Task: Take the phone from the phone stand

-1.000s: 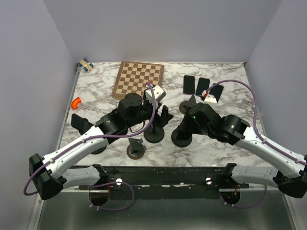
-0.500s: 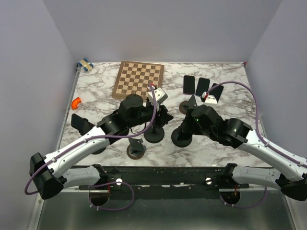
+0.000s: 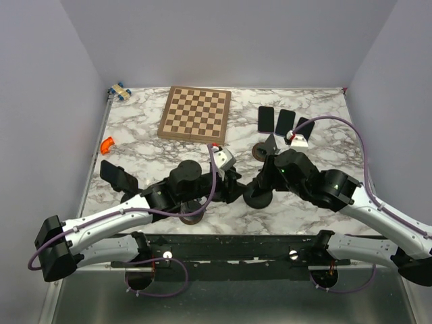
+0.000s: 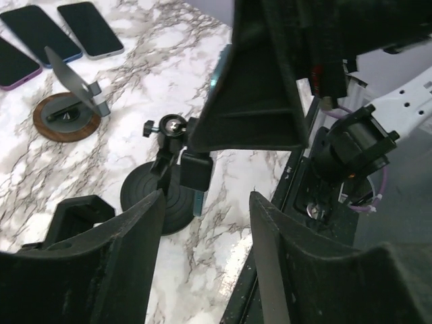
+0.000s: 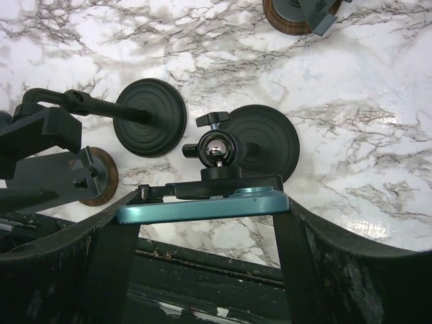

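Note:
A teal phone (image 5: 202, 206) sits edge-on in the clamp of a black phone stand (image 5: 217, 150) with a round black base (image 5: 270, 138). My right gripper (image 5: 206, 219) is shut on the phone, one finger at each end. In the top view the right gripper (image 3: 260, 181) hangs over the stand's base (image 3: 257, 198). My left gripper (image 4: 206, 270) is open and empty, just left of that stand (image 4: 172, 128), with the phone's teal edge (image 4: 200, 202) in front of it. In the top view the left gripper (image 3: 231, 187) sits close beside the right one.
A second black stand base (image 5: 150, 115) is just left. Wood-based stands sit at the front (image 3: 191, 214) and behind (image 3: 262, 150). Three phones (image 3: 284, 121) lie at the back right beside a chessboard (image 3: 196, 113). An orange piece (image 3: 106, 144) and a dark phone (image 3: 116, 177) are at the left.
My left arm has swung down toward the table's near edge, its gripper now beside the stand. My right gripper has stayed at the phone, shifting only slightly.

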Motion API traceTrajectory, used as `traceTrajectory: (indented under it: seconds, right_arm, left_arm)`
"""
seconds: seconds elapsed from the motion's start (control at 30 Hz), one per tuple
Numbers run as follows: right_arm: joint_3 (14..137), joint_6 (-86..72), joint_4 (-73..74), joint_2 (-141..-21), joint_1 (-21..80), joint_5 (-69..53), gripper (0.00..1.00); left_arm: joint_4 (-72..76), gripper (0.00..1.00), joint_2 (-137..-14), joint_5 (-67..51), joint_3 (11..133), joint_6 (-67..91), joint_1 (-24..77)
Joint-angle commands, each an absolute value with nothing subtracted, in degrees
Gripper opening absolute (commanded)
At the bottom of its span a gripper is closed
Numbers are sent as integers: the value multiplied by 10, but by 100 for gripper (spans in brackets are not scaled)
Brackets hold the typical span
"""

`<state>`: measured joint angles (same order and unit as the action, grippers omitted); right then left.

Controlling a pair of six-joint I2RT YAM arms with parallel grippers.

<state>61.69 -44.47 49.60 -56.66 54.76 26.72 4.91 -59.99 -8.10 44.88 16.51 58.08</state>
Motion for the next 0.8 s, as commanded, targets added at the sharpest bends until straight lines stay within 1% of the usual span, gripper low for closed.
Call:
traceTrajectory:
  seconds: [0.0, 0.1, 0.17, 0.47, 0.63, 0.7, 0.77]
  right_arm:
    - [618, -442, 453, -542, 551, 276, 1]
    - [616, -443, 454, -542, 551, 277, 1]
    - [615, -443, 454, -542, 551, 278, 1]
    - [611, -440, 448, -543, 551, 268, 1]
    - [615, -437, 447, -544, 551, 264, 1]
    - [615, -435, 446, -546, 551, 264, 1]
    - [616, -435, 446, -546, 551, 264, 0]
  left_arm:
    - [109, 64, -589, -41, 431, 150, 614]
    - [85, 73, -617, -26, 448, 159, 616]
    - [82, 75, -632, -27, 454, 158, 616]
    - [73, 76, -686, -72, 483, 147, 614]
    - [68, 81, -719, -98, 506, 146, 599]
    - [64, 81, -730, -105, 513, 148, 592]
    - [61, 77, -735, -108, 516, 148, 589]
